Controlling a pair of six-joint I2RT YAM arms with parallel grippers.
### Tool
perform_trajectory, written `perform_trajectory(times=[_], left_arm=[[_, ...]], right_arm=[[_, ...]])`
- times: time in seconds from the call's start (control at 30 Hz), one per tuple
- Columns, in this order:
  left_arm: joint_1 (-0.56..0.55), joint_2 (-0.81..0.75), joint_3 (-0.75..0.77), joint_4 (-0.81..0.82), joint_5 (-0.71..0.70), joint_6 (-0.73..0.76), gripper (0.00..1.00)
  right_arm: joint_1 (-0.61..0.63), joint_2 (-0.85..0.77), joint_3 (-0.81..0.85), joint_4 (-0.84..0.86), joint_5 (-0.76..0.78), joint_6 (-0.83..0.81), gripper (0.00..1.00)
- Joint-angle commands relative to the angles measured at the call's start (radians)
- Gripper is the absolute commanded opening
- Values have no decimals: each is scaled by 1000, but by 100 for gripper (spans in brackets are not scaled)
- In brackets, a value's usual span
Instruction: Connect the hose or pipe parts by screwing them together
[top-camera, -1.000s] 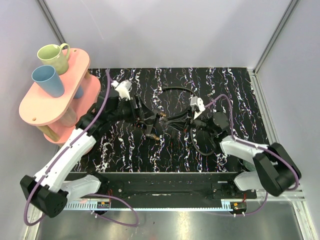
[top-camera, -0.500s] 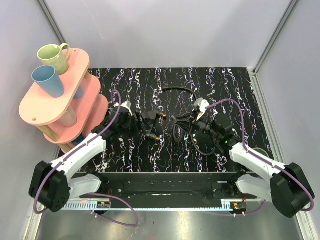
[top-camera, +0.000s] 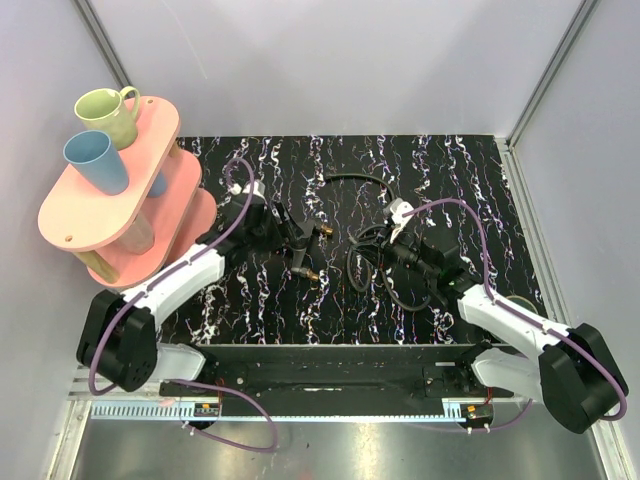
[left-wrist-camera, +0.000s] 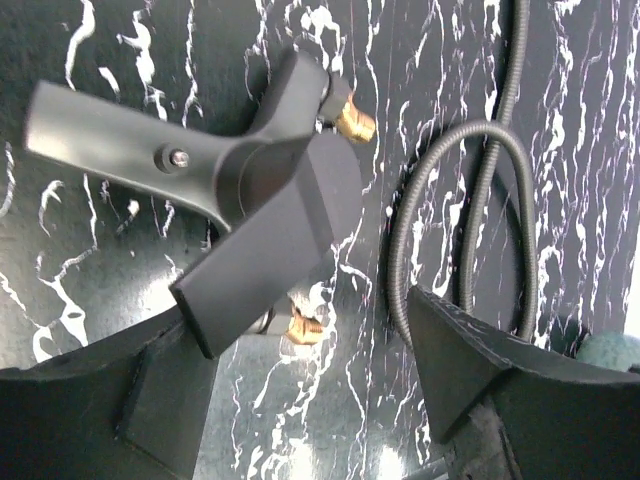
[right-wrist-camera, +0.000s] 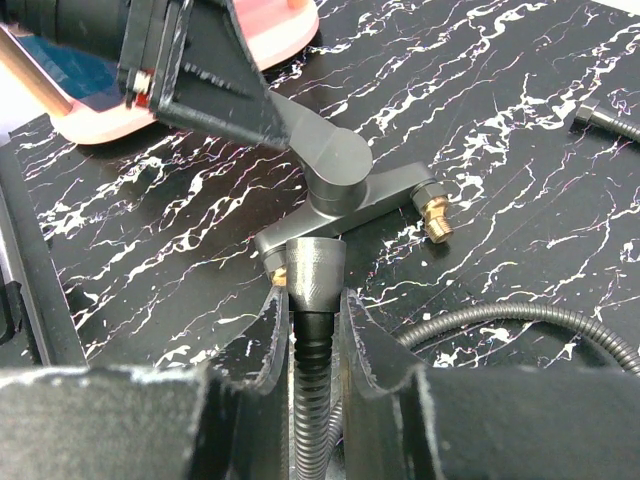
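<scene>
The dark grey forked fitting (left-wrist-camera: 262, 190) lies on the black marbled table with brass threaded tips (left-wrist-camera: 355, 122) pointing right. My left gripper (left-wrist-camera: 310, 400) is open around its near end; one arm of the fitting touches the left finger, while the right finger (left-wrist-camera: 480, 370) is well clear. My right gripper (right-wrist-camera: 315, 325) is shut on the black ribbed hose (right-wrist-camera: 312, 400) just behind its grey end nut (right-wrist-camera: 315, 265), which sits close in front of a fitting (right-wrist-camera: 340, 165) tip. In the top view the fitting (top-camera: 300, 248) lies between the left gripper (top-camera: 288, 228) and the right gripper (top-camera: 380, 248).
The hose loops in a coil (top-camera: 400, 295) by the right arm, and an arc of it (top-camera: 355, 180) lies further back. A pink tiered stand (top-camera: 110, 205) with a green mug (top-camera: 108, 112) and a blue cup (top-camera: 95, 160) is at the left table edge.
The left arm has shifted a little, its elbow further back and its gripper still at the fitting. The right arm still holds the hose end. The fitting has barely moved.
</scene>
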Motion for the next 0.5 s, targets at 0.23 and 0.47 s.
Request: perform_trajectory(times=[0.23,0.47], left_arm=[[54,261,545,-282,-109,269,76],[68,448,806,-288,71,437,76]], right_arm=[[-5,-9,18,41,42,-11,0],[-3,-30,9,36,56,-19,0]])
